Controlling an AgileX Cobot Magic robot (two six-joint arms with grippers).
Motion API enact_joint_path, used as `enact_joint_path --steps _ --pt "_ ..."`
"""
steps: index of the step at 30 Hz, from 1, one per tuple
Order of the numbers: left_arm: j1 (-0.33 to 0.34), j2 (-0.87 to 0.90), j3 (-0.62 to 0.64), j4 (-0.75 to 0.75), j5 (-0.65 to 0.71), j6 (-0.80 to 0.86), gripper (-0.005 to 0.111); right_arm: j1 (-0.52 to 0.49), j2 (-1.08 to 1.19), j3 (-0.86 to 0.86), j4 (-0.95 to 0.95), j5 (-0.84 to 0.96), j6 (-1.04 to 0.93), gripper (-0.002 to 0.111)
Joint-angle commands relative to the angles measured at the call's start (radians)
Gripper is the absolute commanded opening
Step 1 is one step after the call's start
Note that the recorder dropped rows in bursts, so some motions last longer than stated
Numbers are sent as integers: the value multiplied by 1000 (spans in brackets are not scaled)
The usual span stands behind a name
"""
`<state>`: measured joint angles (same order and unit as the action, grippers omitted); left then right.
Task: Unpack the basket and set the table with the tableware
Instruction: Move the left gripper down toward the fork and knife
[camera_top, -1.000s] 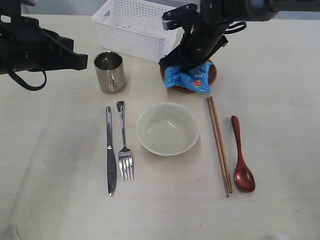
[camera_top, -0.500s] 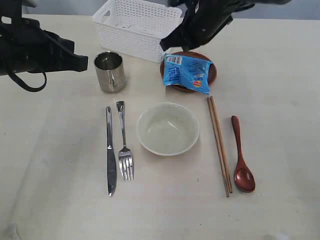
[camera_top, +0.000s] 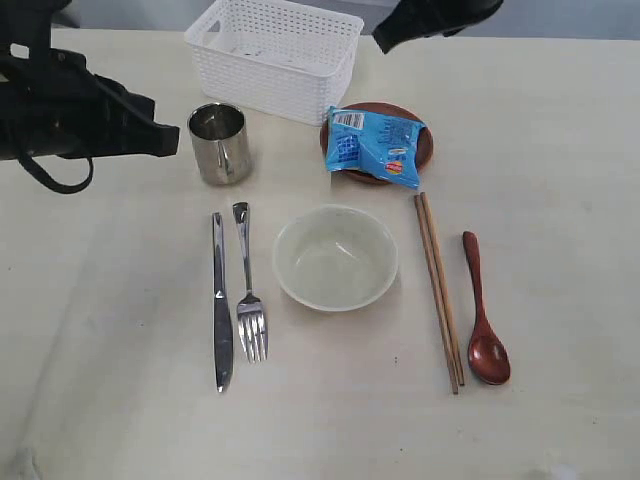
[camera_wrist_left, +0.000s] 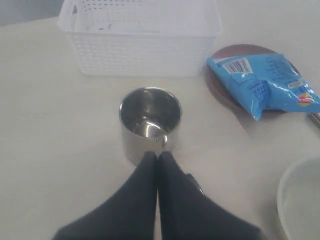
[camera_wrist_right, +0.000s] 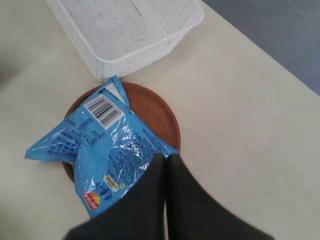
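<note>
A pale tabletop (camera_top: 560, 150) is seen from above, laid out as a place setting. At the left edge, the dark left end effector (camera_wrist_left: 157, 156) hovers with its two fingers pressed together and holding nothing; it points at a steel mug (camera_top: 221, 143) just beside it without touching. The mug stands upright, towards the far edge and left of the middle, where a drink would sit above the cutlery. Nearer the near edge, a steel knife (camera_top: 221, 310) and fork (camera_top: 248, 290) lie side by side, parallel, handles pointing to the far edge, placed as the left flank of the setting. At the far edge, near its middle, sits the white lattice basket (camera_top: 275, 55), and nothing shows inside it, so the unpacking looks finished. In the middle of the tabletop a cream bowl (camera_top: 335, 257) stands upright as the centrepiece. Beyond it, just beside the basket's right corner, a brown round plate (camera_top: 427, 143) carries a blue snack packet (camera_top: 373, 147), which lies flat across it and overhangs its near rim. The right end effector (camera_wrist_right: 165, 159) hangs above the far edge beyond the plate, fingers shut and empty, clear of everything. To the right of the bowl, brown chopsticks (camera_top: 438, 285) lie together, and a red-brown wooden spoon (camera_top: 480, 310) lies beside them, bowl end towards the near edge, balancing the cutlery opposite. The table setting appears essentially complete.
</note>
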<state>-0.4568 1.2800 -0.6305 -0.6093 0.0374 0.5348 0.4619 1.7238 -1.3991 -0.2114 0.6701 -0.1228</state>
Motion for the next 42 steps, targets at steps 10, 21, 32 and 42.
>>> enact_joint_path --steps 10,21,32,42 --pt "4 179 -166 64 367 -186 0 -6 -76 158 -48 -250 3 0" --pt "4 409 -377 694 715 -931 0 -6 -76 158 -17 -232 3 0" --pt "-168 406 -237 620 528 -928 0 -6 -76 160 -3 -224 14 0" --pt "-233 389 -128 592 250 -932 0 -6 -76 160 21 -224 14 0"
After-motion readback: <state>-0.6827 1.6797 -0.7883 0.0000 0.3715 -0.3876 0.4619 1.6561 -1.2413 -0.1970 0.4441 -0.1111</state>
